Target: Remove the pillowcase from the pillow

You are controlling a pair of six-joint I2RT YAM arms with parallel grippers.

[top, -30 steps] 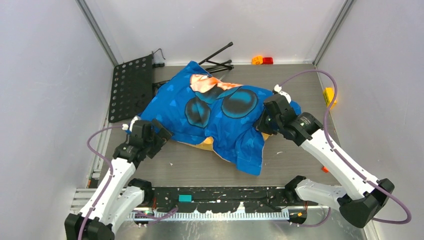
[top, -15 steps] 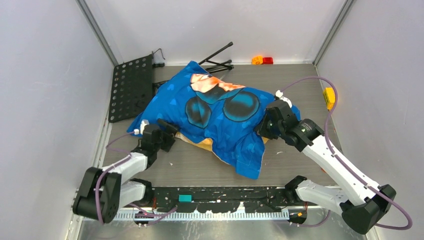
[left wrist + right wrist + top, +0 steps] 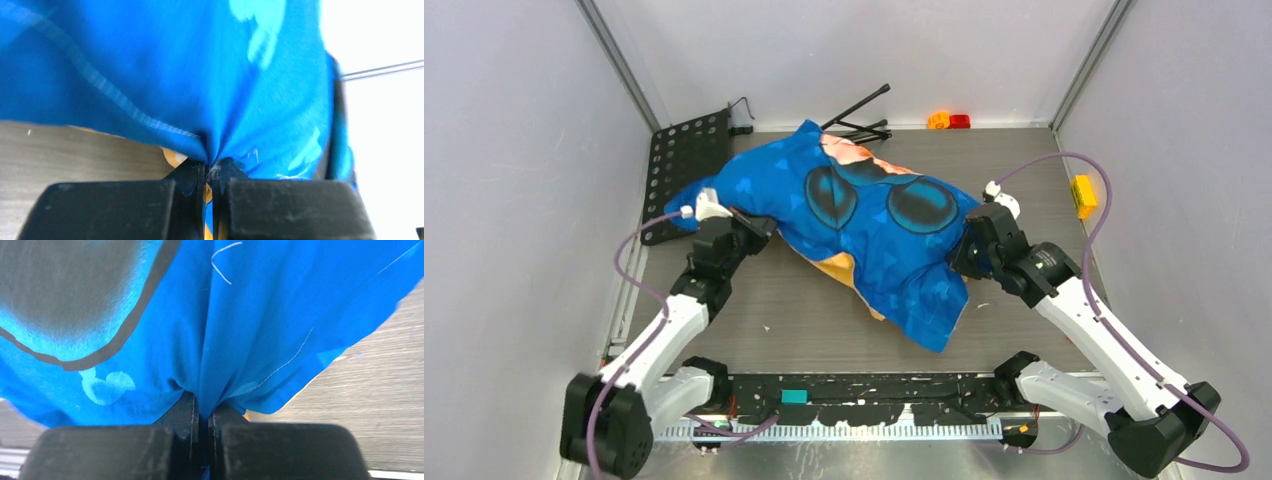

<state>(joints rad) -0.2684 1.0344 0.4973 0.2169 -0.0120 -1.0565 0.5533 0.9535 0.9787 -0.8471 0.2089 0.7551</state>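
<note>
The bright blue pillowcase (image 3: 864, 215) with its mouse print lies bulging across the middle of the table, a strip of its orange-yellow reverse (image 3: 842, 270) showing under the near edge. No white pillow shows; it is hidden. My left gripper (image 3: 754, 228) is shut on the pillowcase's left near edge, the blue cloth (image 3: 200, 75) bunched into its jaws (image 3: 210, 167). My right gripper (image 3: 969, 258) is shut on the right side of the pillowcase (image 3: 210, 330), a fold pinched between its fingers (image 3: 203, 407).
A black perforated panel (image 3: 682, 175) leans at the back left. Black folding stand legs (image 3: 864, 118) lie behind the pillowcase. Small orange and red blocks (image 3: 949, 121) sit at the back wall and a yellow block (image 3: 1082, 192) at the right wall.
My left gripper went from open to shut on the pillowcase's left edge and moved back and up with it. The cloth shifted rightward and back; the right gripper moved slightly right.
</note>
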